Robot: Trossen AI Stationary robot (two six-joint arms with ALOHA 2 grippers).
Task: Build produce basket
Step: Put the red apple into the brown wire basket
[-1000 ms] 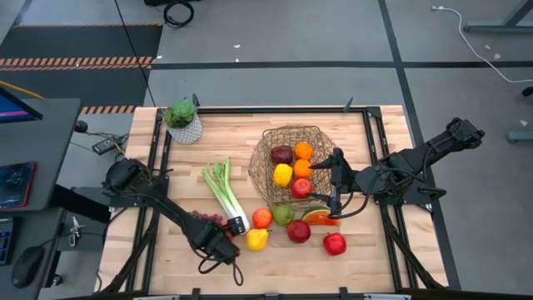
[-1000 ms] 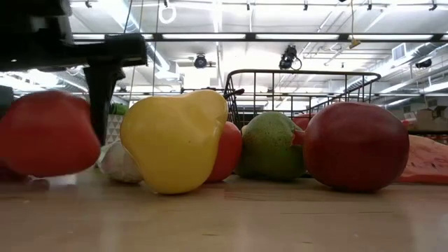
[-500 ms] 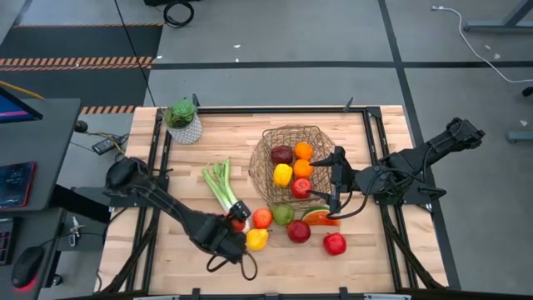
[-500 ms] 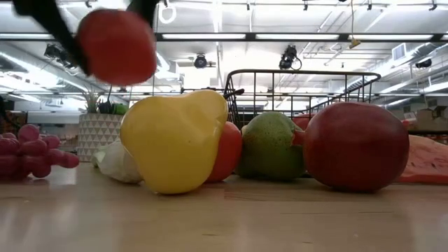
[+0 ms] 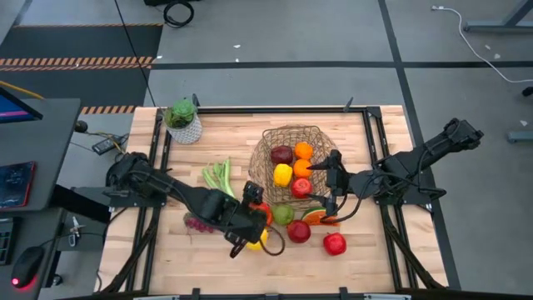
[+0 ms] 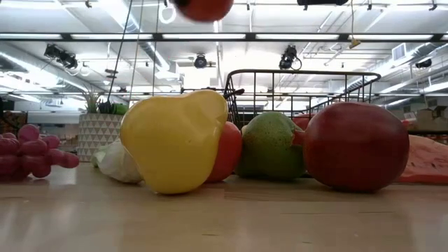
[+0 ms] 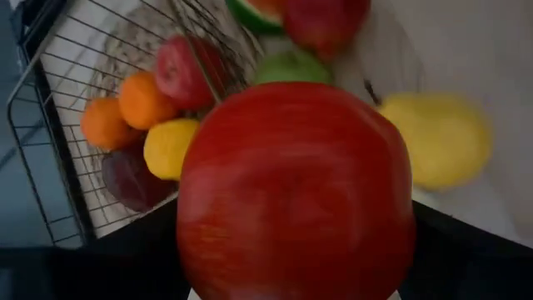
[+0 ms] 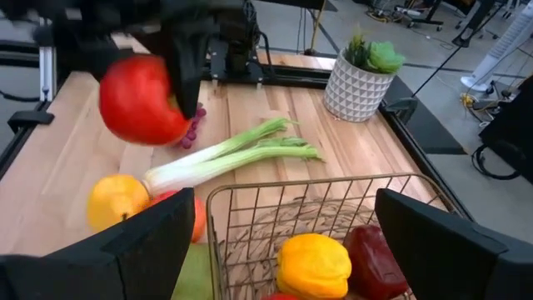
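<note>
While the left gripper (image 5: pixel 257 210) hangs above the table with its fingers clamped on a red apple (image 7: pixel 296 196), that apple sits clear of the wood, just beside the near-left rim of the basket (image 5: pixel 268 143) in the high view and well above the other fruit in the low view, where only its underside (image 6: pixel 204 8) shows at the upper edge. In the right wrist view the same apple (image 8: pixel 140 100) is seen raised over the boards with the dark left arm behind it. The basket stands toward the far middle of the table and holds a dark red apple (image 5: pixel 281 154), two oranges (image 5: pixel 303 151), a yellow pepper (image 5: pixel 283 174) and another red apple (image 5: pixel 301 187). The right gripper (image 5: pixel 331 177) waits at the basket's right rim, its fingers spread wide and holding nothing. On the table in front of the basket lie a yellow pear, a round green fruit (image 6: pixel 272 145), a red-orange fruit (image 6: pixel 227 149) between them, a watermelon slice (image 5: pixel 320 217) and two more red apples (image 5: pixel 299 232). Purple grapes (image 5: pixel 198 223) lie beside the left arm, the leek (image 5: pixel 218 177) lies just beyond it, and a potted plant (image 5: pixel 183 120) stands at the far-left corner.
</note>
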